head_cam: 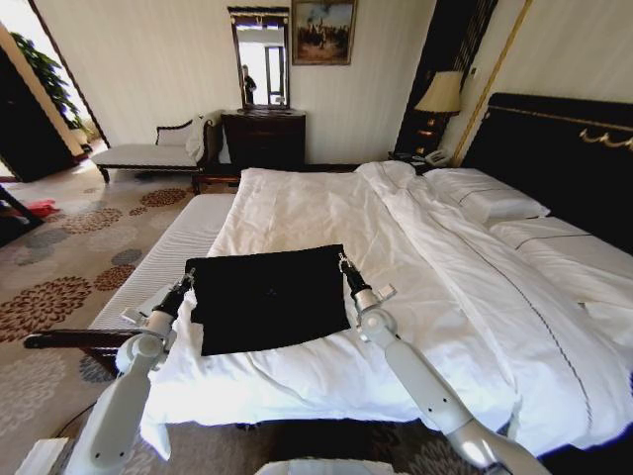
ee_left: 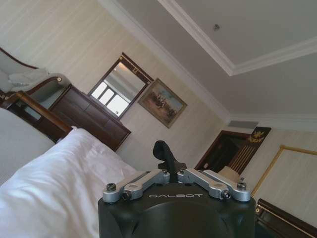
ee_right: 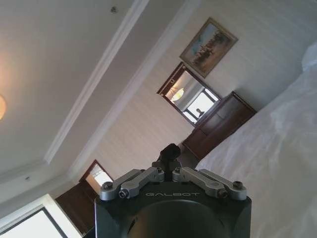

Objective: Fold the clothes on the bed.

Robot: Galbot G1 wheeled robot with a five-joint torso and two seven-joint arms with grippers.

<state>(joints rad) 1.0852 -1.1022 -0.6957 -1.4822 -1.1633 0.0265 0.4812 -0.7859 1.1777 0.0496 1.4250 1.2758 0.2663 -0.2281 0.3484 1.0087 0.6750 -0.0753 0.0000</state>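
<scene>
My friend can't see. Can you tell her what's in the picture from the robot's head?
A black T-shirt lies flat on a big white bed, and the robot has its left pincer at one top corner and its right pincer at the other. Behind the bed stand a dark headboard, a lamp and a mirror.

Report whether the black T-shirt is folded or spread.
Folded: the black T-shirt lies as a neat rectangle on the bed, no sleeves showing, a gripper at each far corner.

The left end effector [ee_left: 166, 153], fingers together, points up past the white bed [ee_left: 54, 183] toward a mirror [ee_left: 119, 87].
</scene>
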